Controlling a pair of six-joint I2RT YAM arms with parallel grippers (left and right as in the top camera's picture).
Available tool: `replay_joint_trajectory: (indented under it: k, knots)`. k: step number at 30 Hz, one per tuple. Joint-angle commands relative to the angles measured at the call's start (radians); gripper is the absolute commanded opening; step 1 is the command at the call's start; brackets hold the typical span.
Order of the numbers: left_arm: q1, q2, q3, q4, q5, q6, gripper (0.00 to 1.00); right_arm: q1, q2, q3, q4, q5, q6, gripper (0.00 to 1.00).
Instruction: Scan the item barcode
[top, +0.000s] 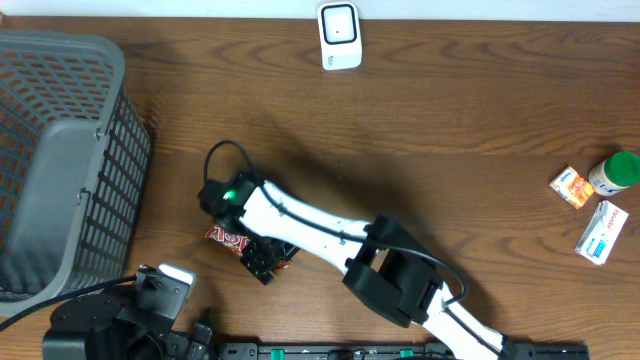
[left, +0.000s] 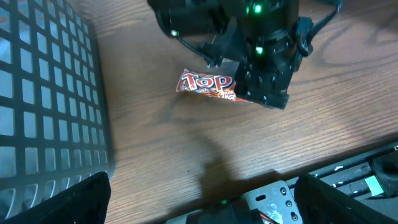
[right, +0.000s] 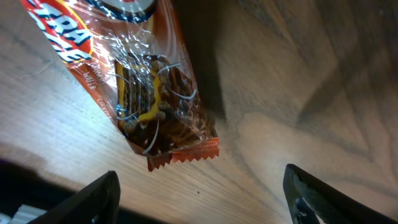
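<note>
Right, from overhead you see the white right arm (top: 300, 225) stretched across the wooden worktop (top: 450, 110), its jaws directly above the Top snack bar (top: 225, 238); only the ends of the wrapper show from under them. The white barcode scanner (top: 339, 35) stands well apart from those jaws, at the far edge. The grey basket (top: 60, 150) sits off to their left side. Away to their other side lie an orange box (top: 572, 186), a white-and-blue box (top: 603, 231) and a green-capped bottle (top: 615, 172). You cannot tell either jaw state from up here.

Next, the left wrist view: the left jaws are spread wide with nothing between them, one finger (left: 62, 202) low in each corner. Ahead of them the snack bar (left: 208, 84) lies flat on the worktop, the right arm's black head (left: 267, 62) covering one end. The basket wall (left: 43, 93) rises beside the left jaws.

Lastly, the right wrist view: the right jaws stand spread, fingers (right: 93, 199) clear of the wrapper. The snack bar (right: 149, 93) lies between and just ahead of them, crimped end nearest, untouched.
</note>
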Motion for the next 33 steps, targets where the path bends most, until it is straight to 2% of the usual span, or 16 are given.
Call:
replay_joint_trajectory:
  k: [1,11,18,23,25,33]
  knots:
    - [-0.003,-0.003,0.006,-0.003,-0.003,0.006,0.95,0.017,-0.001,-0.004,0.006,0.093,0.06,0.76]
    - [-0.003,-0.003,0.006,-0.003,-0.003,0.006,0.95,0.062,-0.001,-0.004,0.078,0.105,0.059,0.73]
    - [-0.003,-0.003,0.006,-0.003,-0.003,0.006,0.95,0.082,-0.001,-0.004,0.092,0.097,0.058,0.62]
    - [-0.003,-0.003,0.006,-0.003,-0.003,0.006,0.95,0.083,0.0,-0.01,0.105,0.087,0.055,0.37]
    - [-0.003,-0.003,0.006,-0.003,-0.003,0.006,0.95,0.082,0.0,-0.037,0.148,0.011,0.012,0.27]
    - [-0.003,-0.003,0.006,-0.003,-0.003,0.006,0.95,0.081,0.0,-0.091,0.174,-0.014,0.013,0.06]
